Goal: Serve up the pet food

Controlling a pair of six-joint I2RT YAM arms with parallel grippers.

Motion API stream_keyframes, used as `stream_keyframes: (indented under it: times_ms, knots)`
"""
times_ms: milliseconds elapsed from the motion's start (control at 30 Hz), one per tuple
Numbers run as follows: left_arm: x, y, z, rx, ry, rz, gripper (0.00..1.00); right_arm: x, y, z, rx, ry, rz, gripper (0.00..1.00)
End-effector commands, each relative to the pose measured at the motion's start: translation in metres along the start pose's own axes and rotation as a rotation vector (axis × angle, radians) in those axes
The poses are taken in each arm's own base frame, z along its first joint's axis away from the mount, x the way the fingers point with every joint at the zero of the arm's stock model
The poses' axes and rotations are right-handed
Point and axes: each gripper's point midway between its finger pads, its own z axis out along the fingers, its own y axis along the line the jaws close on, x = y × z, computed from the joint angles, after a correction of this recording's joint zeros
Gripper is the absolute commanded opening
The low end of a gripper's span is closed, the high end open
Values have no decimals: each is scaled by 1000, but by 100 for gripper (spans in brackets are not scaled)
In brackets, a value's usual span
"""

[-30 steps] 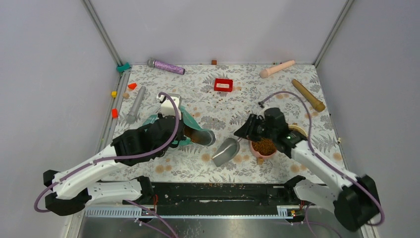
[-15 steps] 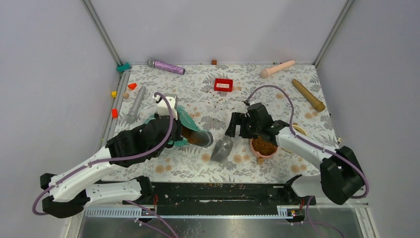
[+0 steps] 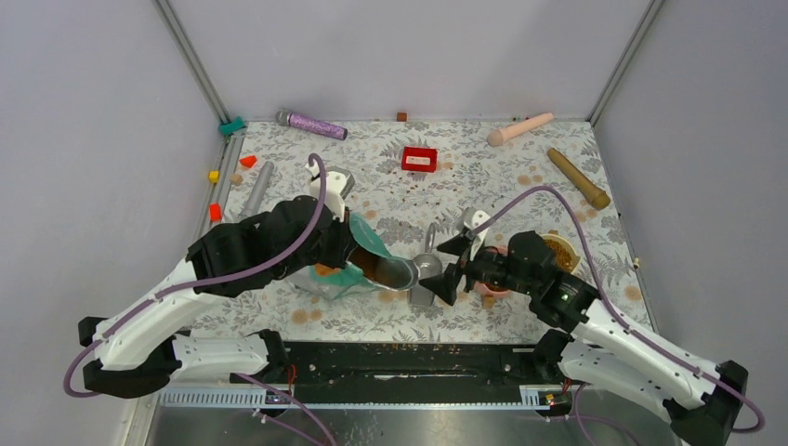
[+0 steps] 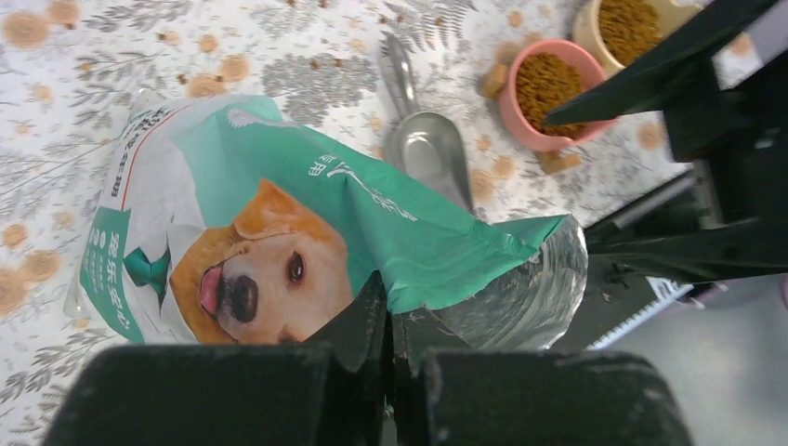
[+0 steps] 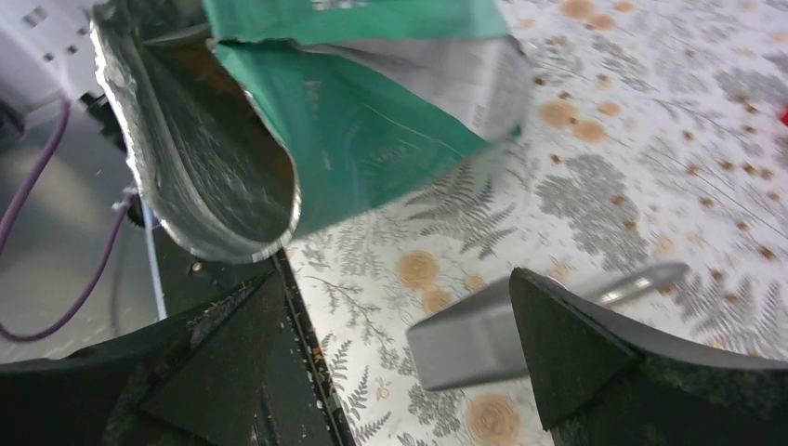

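Jaws of the right gripper [image 3: 451, 267] stand wide apart above the table, at 3 o'clock from the bag [image 3: 365, 242] mouth; best to centre on the bag's rim before closing.

From the left wrist, the left gripper [image 4: 390, 327] is clamped on the bag's rim. Pet food [image 4: 555, 85] fills one pink bowl [image 4: 509, 107] and one yellow bowl [image 4: 584, 28], both to the right of the scoop.

Right wrist: one bag, and one scoop on the table beyond the spread fingers [image 5: 576, 344].

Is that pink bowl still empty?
No, the left wrist view shows the pink bowl filled with brown pet food.
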Motion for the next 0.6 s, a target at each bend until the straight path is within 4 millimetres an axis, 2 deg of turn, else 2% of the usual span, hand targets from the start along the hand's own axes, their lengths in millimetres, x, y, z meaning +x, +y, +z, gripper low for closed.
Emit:
stream_keyframes:
  times_ms: [0, 100, 267, 400, 467, 567]
  knots:
    - [-56, -62, -40, 313, -116, -104, 0, -19, 34, 19, -128, -26, -127, 100]
    - [-54, -71, -46, 358, -82, -98, 0, -31, 35, 29, -35, 16, -135, 100]
    - [-53, -90, -71, 509, -57, -88, 0, -53, 62, 30, -57, -35, -220, 99]
    - [-48, -106, -99, 667, -31, -51, 0, -75, 85, 25, -123, -84, -189, 99]
    - [-50, -105, -102, 674, -43, -44, 0, -85, 93, 24, -151, -77, -171, 93]
    - [-53, -100, -104, 651, -60, -28, 0, -96, 106, 24, -177, -49, -85, 72]
